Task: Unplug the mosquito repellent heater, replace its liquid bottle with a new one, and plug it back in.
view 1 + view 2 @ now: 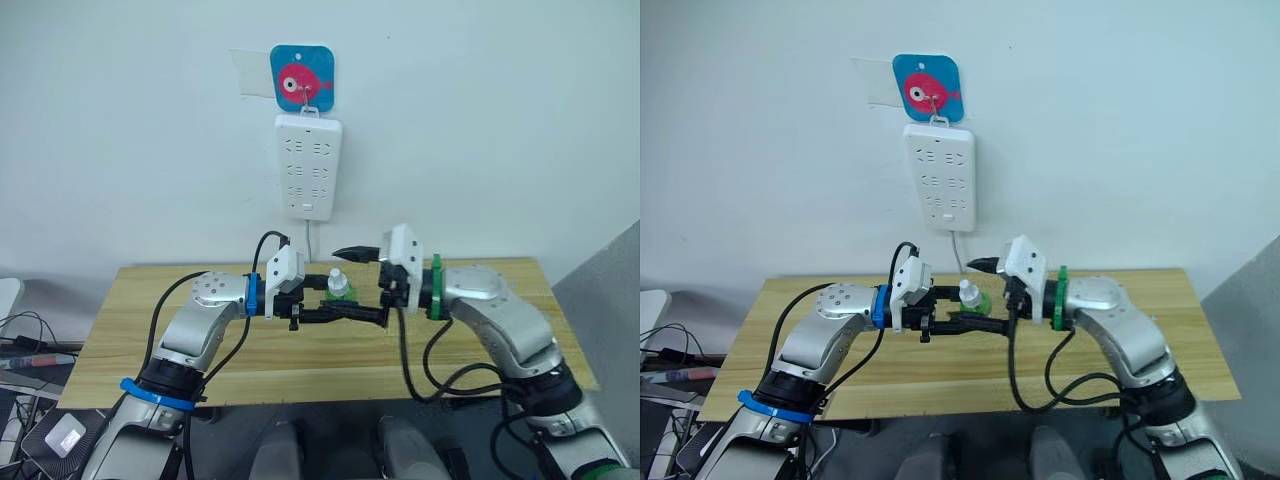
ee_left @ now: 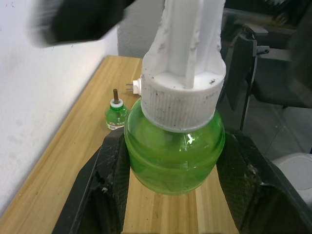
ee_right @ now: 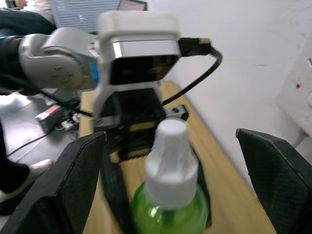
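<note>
The left claw (image 1: pixel 335 312) is clamped on the capped green bottle (image 2: pixel 174 151) above the worktop (image 1: pixel 150 330); the right claw (image 3: pixel 170 161) stands wide open around its cap (image 3: pixel 171 156). I judge uncapping is next: close squarely on the cap and twist without tilting. The heater (image 2: pixel 134 87) lies on the worktop beside the old bottle (image 2: pixel 116 115).

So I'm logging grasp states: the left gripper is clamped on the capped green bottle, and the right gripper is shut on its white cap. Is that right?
Not quite. The left gripper is indeed clamped on the capped green bottle, but the right gripper is open. The right wrist view shows its fingers spread wide on either side of the white cap, touching nothing.
</note>
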Robot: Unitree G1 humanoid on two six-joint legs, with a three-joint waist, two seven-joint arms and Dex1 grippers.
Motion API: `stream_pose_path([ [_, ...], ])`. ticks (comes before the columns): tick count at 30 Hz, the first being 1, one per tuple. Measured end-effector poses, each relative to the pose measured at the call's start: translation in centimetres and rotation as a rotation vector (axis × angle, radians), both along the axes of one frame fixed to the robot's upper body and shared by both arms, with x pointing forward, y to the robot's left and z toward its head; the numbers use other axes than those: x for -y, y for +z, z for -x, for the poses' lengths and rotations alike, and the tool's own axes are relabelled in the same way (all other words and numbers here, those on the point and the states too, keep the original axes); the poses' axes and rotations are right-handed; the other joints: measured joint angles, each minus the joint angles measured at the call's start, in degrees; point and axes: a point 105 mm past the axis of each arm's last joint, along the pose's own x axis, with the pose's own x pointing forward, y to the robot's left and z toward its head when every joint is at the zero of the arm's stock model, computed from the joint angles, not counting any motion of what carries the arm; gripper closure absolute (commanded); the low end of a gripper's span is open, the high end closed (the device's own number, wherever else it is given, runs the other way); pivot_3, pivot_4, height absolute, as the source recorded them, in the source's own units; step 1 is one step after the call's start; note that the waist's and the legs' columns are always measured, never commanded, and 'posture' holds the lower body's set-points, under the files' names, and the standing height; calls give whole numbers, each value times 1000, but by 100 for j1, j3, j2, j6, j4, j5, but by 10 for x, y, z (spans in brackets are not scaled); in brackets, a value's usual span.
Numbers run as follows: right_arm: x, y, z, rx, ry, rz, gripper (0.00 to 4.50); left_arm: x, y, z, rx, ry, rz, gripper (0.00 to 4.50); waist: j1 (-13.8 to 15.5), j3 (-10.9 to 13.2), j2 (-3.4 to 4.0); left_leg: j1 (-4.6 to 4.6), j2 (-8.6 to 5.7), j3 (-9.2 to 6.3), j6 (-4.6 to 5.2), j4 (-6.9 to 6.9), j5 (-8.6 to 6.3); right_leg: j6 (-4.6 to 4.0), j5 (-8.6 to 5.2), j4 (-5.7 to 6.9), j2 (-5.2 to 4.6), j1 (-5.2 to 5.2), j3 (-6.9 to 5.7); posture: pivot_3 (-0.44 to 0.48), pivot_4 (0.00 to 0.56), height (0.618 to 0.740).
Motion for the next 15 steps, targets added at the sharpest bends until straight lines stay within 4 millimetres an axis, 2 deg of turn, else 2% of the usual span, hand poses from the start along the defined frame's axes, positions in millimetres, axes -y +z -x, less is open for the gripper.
stream_pose_path([
  [6,4,-5,-8,6,-47,12,31,1,0,1,-1,-3,2,2300,21,0,0,-1,2,0,0,-1,0,0,0,-2,-2,1,-1,-99,130,740],
  [12,36,-8,-2,-6,-35,61,31,1,-1,0,1,12,-2,2300,20,0,0,0,1,-1,0,-2,0,0,0,-2,-2,1,-1,-103,131,740],
  [14,60,-7,-1,-28,-64,103,31,0,-1,2,0,5,-5,2300,28,0,-1,-1,1,-1,0,-2,0,0,0,-4,-3,4,-1,-111,132,740],
  [15,66,-5,-1,-29,-73,113,31,-2,-3,3,-4,6,-11,2300,26,0,0,0,1,0,0,-1,0,0,0,-4,-3,4,-1,-114,131,740],
])
